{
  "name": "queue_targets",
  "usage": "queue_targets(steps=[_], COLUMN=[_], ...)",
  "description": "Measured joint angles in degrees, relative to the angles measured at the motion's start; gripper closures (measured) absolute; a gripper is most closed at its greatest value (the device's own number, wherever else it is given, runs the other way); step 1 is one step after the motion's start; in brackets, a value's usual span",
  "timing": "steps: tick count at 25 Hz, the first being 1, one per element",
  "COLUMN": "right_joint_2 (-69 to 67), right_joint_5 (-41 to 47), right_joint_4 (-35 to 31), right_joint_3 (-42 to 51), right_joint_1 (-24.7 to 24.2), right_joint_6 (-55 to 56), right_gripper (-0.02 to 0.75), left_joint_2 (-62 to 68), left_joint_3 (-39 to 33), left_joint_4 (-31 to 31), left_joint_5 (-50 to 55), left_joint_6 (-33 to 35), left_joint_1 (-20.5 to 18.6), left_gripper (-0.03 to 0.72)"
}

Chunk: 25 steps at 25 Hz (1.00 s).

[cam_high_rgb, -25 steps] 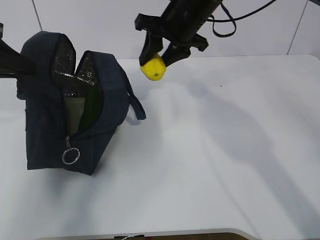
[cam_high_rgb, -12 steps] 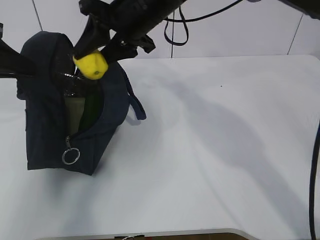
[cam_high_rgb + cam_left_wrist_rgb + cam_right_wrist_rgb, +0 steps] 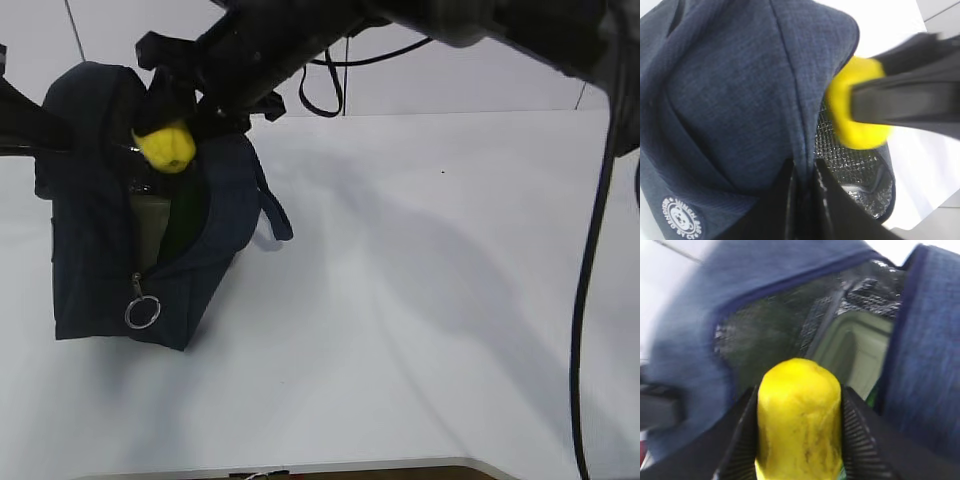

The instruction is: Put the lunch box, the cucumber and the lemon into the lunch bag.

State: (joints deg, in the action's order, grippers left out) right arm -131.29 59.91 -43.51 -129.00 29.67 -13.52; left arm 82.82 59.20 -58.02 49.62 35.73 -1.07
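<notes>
At the upper left of the exterior frame, the right gripper (image 3: 168, 140) clamps its jaws on the lemon (image 3: 165, 147) above the open lunch bag (image 3: 90, 260), whose flap the left gripper (image 3: 802, 172) pinches with jaws together.

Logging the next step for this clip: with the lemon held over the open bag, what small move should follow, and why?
Probably lower the right gripper a little into the opening, then release. Its jaws hold the lemon just above the lunch bag mouth, the left gripper pinches one flap back, and the lunch box sits inside already.
</notes>
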Motion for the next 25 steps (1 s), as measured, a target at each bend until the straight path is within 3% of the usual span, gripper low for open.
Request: queue_targets(steps=[6,13,20,25], right_joint_2=[-2.1,-2.7,-2.7,-2.7], right_joint_5=[-2.1,-2.3,-2.3,4.2], right_joint_4=[-1.2,-1.9,-2.0,1.2], right_joint_3=[0.0,0.0,-0.1,-4.2], right_joint_1=[0.4,0.9,0.9,0.9], right_joint_6=[-1.9,-4.2,-4.4,-4.4], right_gripper=[0.376,0.278,0.258,0.258], left_joint_2=[0.0,0.0,0.0,0.0], left_joint_3=[0.0,0.0,0.0,0.0], left_joint_4=[-0.1,-0.1,-0.1,-0.1], left_joint_5=[0.0,0.0,0.0,0.0], left_joint_6=[0.0,0.0,0.0,0.1], left_joint_1=[0.0,0.0,0.0,0.0], left_gripper=[0.680,0.680,0.680,0.680])
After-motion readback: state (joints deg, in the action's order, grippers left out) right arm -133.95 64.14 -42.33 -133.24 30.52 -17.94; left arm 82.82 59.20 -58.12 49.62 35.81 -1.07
